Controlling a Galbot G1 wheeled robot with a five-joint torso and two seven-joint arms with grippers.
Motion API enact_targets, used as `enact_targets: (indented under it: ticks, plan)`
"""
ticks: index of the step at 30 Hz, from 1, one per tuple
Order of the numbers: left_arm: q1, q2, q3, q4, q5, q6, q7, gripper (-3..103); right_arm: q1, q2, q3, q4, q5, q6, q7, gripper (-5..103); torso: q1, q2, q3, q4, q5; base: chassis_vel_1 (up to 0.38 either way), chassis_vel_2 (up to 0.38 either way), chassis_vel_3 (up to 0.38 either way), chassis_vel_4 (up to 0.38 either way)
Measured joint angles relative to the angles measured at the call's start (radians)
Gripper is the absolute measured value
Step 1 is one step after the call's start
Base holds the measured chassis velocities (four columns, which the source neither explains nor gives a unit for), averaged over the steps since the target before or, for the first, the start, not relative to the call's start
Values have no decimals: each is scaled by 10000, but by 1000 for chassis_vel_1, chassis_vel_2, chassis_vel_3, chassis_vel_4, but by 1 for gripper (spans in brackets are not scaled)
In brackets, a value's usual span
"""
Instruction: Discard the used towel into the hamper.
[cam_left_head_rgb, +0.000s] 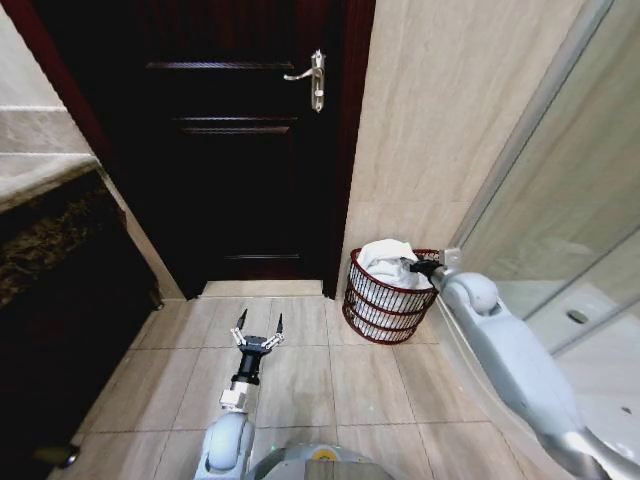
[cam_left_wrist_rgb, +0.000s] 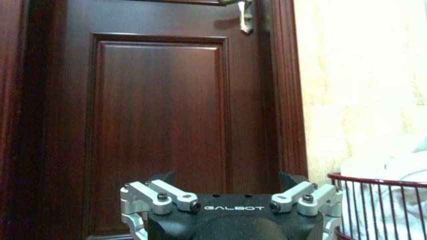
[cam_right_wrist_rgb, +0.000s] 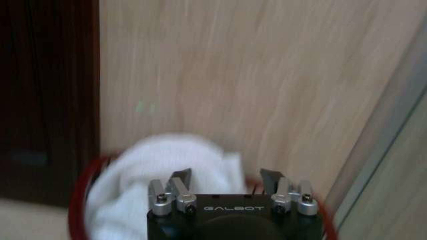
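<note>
Presently, towel (cam_left_head_rgb: 385, 256): lay heaped in the hamper (cam_left_head_rgb: 385, 305).
Right gripper (cam_left_head_rgb: 412, 267): at hamper's 3 o'clock rim, fingers apart, empty.
Left gripper (cam_left_head_rgb: 259, 327): over floor, fingers apart.

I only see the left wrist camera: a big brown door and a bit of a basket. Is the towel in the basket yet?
Observer: Yes. The white towel is heaped in the hamper, poking above its rim.
Operator: Where's the other claw?
Observer: The right claw is at the hamper's rim beside the towel, and its fingers are open.
Operator: Where does the basket sit?
Observer: On the tiled floor against the beige wall, right of the door.
Operator: And my claw?
Observer: The left claw is open, low over the floor tiles left of the hamper.
</note>
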Motion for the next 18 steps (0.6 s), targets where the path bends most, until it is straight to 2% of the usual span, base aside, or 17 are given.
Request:
enact_targets:
  ticks: [1,2,3,4,5,7,8,10,11,13,14,15,16,17,18]
  plan:
    - [31,0,-23,-27,-64,-1,-53,100,-408,187,333,445,-103,559,65,78,0,0,0,1,-3,0,0,0,0]
    - [37,-2,-49,-41,-108,0,-79,100,-728,376,576,768,-228,900,68,78,0,1,0,4,-7,0,0,0,0]
    - [37,-2,-49,-41,-108,0,-79,100,-728,376,576,768,-228,900,68,78,0,1,0,4,-7,0,0,0,0]
    - [41,1,-66,-49,-143,1,-91,100,-1054,595,792,1029,-394,1278,54,84,0,1,-1,1,-4,0,0,0,0]
    - [39,0,-76,-52,-177,18,-106,100,-1618,998,1128,1374,-804,1876,-74,89,0,1,-1,4,-3,0,0,0,0]
    - [-1,1,-78,-68,-206,175,-211,100,-3151,2016,1951,2006,-2320,3029,-899,97,0,1,-1,0,-1,0,0,0,0]
    - [-1,1,-78,-68,-206,175,-211,100,-3151,2016,1951,2006,-2320,3029,-899,97,0,1,-1,0,-1,0,0,0,0]
    - [-30,0,-77,-239,-120,714,-458,100,-4633,2890,2549,2326,-3232,3929,-1347,100,0,1,-1,-4,0,0,0,0,0]
    - [-30,0,-77,-239,-120,714,-458,100,-4633,2890,2549,2326,-3232,3929,-1347,100,0,1,-1,-4,0,0,0,0,0]
    - [-138,1,-76,-445,-123,1382,-558,100,-6165,3850,3020,2411,-3633,5177,-1763,100,-1,1,-1,-8,0,0,0,0,0]
    - [-138,1,-76,-445,-123,1382,-558,100,-6165,3850,3020,2411,-3633,5177,-1763,100,-1,1,-1,-8,0,0,0,0,0]
    - [-218,0,-78,-464,-123,1489,-549,100,-6653,4248,3211,2365,-3796,5805,-2028,100,-1,2,-1,-6,-4,0,0,0,0]
    - [-240,-2,-78,-470,-124,1523,-532,100,-6847,4418,3294,2324,-3893,6087,-2130,100,-1,2,-1,-6,-4,0,0,0,0]
    - [-294,0,-78,-526,-151,1750,-426,100,-7503,5025,3622,2237,-4120,7019,-2487,100,-1,2,0,-2,1,0,0,0,0]
    - [-304,-1,-81,-566,-158,1881,-374,100,-7854,5288,3792,2258,-4124,7340,-2719,100,-1,2,0,0,-1,0,0,0,0]
